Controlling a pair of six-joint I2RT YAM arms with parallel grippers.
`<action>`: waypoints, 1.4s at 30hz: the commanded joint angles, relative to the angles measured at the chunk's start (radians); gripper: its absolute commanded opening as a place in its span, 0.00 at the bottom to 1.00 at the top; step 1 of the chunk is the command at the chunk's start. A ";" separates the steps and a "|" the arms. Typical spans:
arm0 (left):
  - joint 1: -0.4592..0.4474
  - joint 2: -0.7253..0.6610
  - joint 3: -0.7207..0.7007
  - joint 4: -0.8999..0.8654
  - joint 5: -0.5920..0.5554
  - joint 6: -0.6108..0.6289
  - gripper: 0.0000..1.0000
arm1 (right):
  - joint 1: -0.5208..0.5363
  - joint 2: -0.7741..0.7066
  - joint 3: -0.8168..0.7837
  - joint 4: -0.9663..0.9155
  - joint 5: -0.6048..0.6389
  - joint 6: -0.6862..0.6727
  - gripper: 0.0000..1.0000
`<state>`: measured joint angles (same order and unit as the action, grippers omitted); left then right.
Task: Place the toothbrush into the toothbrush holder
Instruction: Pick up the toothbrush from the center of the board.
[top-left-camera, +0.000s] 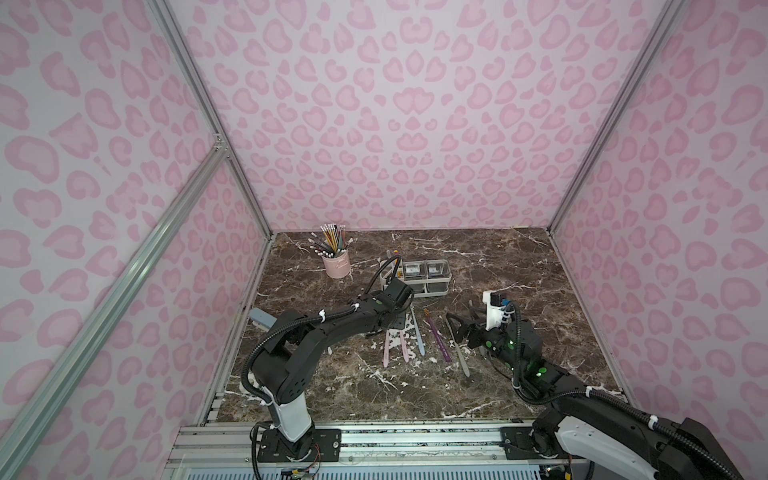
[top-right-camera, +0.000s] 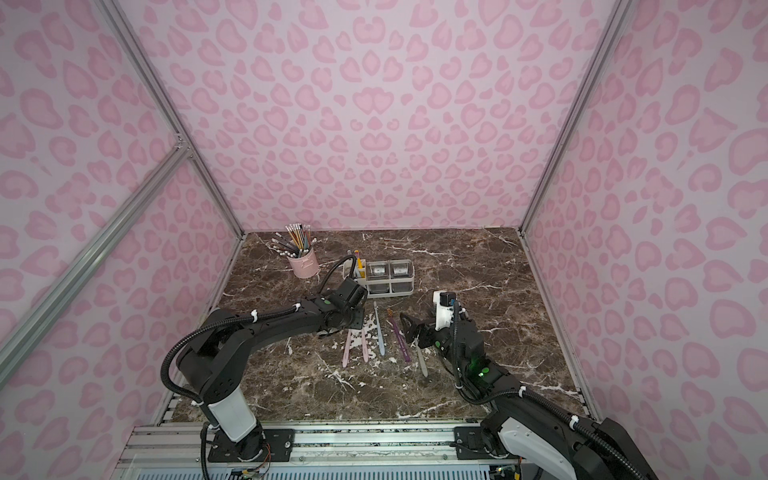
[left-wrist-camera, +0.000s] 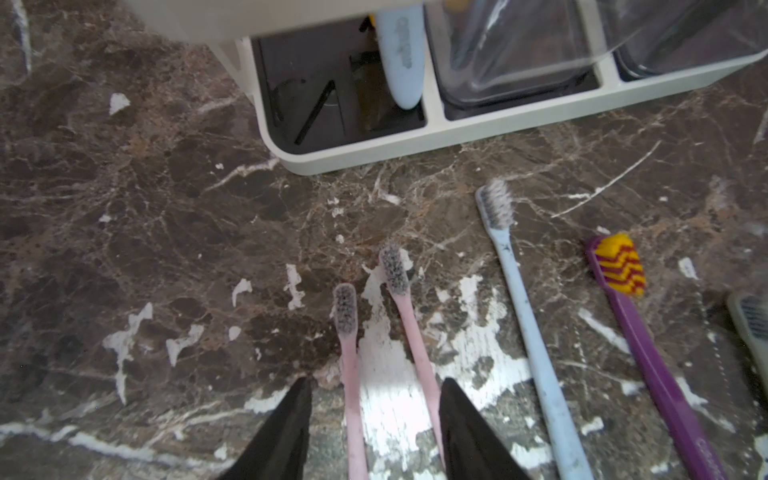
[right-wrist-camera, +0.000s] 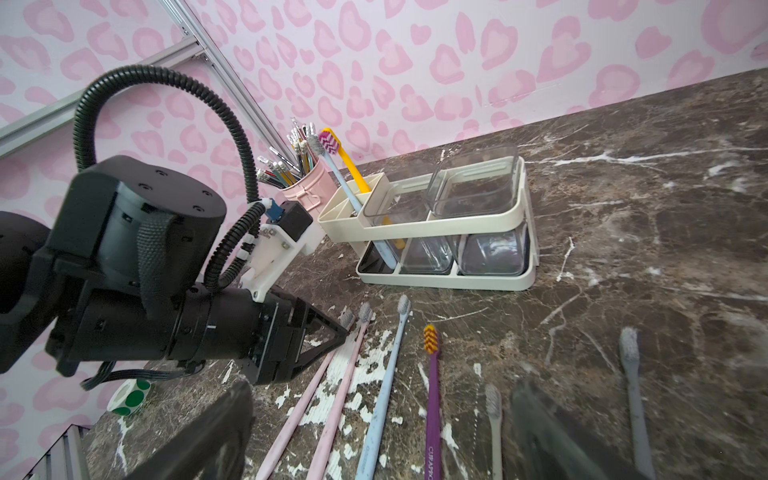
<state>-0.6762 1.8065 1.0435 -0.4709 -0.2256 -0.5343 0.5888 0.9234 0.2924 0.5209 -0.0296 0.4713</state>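
My left hand (left-wrist-camera: 374, 392) is hidden under its own wrist in both top views, so I go by the left wrist view. There its two black wedge-shaped fingers (left-wrist-camera: 286, 428) stand apart, low over the table (left-wrist-camera: 124, 208). The handles of both pink toothbrushes (left-wrist-camera: 350, 374) run between them. One handle lies just beside a finger; whether it touches I cannot tell.

Those two lie flat, side by side, with their grey-bristled heads pointing at the toothbrush holder (right-wrist-camera: 478, 215) close in front of them. Ragged white patches break the brown veined marble pattern under them.

The holder is a cream plastic frame with rounded corners. It carries two clear square cups (right-wrist-camera: 473, 183) and has a divided slot end. A pale blue toothbrush (right-wrist-camera: 345, 187) and a yellow toothbrush (right-wrist-camera: 353, 170) lean in that end. In the left wrist view the holder's top is blurred and cut off.

My right hand (right-wrist-camera: 382, 395) shows in the right wrist view only as two dark blurs running off the frame edge, wide apart. Between them I see the rest of the row on the table. It holds a second blue toothbrush (right-wrist-camera: 385, 382), a purple toothbrush (right-wrist-camera: 434, 407) with yellow-and-red bristles, and slim grey toothbrushes (right-wrist-camera: 636, 399). The lettering on the purple handle runs out of frame.

A round pink cup (top-left-camera: 336, 264) bristling with pencils stands beyond the holder.
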 joint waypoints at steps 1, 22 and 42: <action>0.006 0.015 0.016 0.025 -0.027 -0.018 0.52 | 0.001 -0.003 0.000 0.034 -0.010 0.007 0.98; 0.030 0.090 0.065 0.003 -0.086 -0.046 0.39 | 0.000 -0.006 -0.003 0.044 -0.034 0.008 0.98; 0.036 0.149 0.088 -0.003 -0.082 -0.053 0.32 | 0.001 -0.011 -0.009 0.053 -0.043 0.012 0.98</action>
<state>-0.6422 1.9457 1.1252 -0.4828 -0.2996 -0.5781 0.5888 0.9150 0.2848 0.5304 -0.0696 0.4751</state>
